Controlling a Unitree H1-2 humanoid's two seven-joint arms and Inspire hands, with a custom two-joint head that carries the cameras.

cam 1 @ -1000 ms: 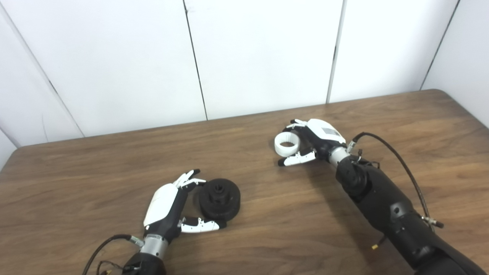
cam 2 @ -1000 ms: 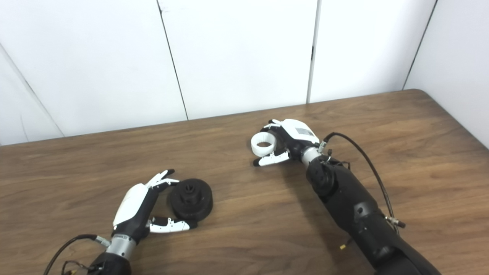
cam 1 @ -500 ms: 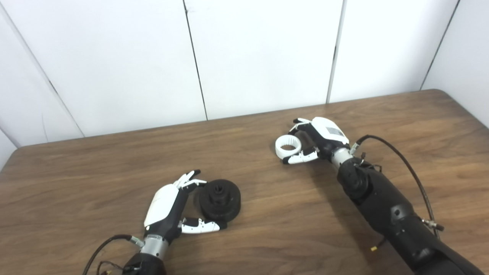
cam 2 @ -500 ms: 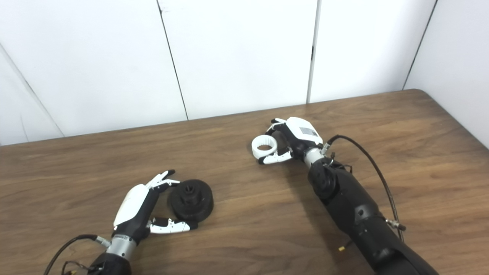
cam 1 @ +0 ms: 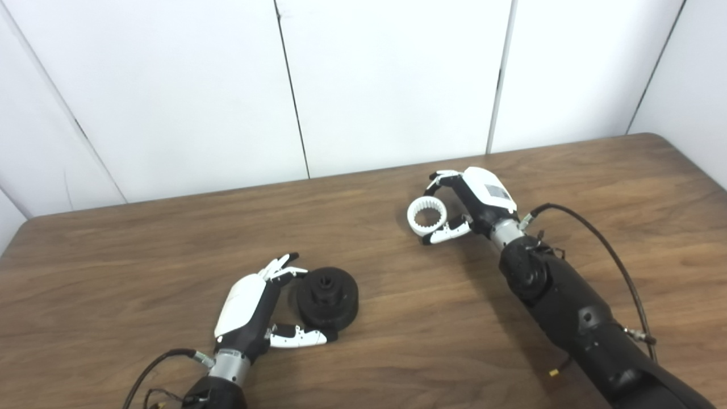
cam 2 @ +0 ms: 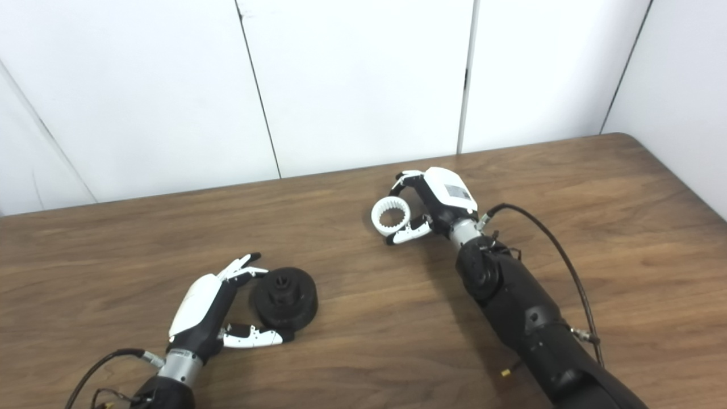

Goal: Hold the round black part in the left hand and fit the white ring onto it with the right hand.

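Lifting off the tabletop [cam 1: 397, 341], right hand [cam 1: 474, 204] now grips the white ring [cam 1: 426, 216], tilted up. Left hand [cam 1: 255, 309], fingers apart, cups the black part [cam 1: 328, 298], ungrasped; fitting comes next.

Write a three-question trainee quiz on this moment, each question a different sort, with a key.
1. True or false: the white ring lies flat on the table.
2. Which hand is at the round black part? A) left hand B) right hand C) neither
3. Fill in: the ring's inner wall looks ____ (smooth or toothed).

Key: 1. False; the right hand holds it tilted. 2. A; fingers and thumb flank it as it sits on the table. 3. toothed.
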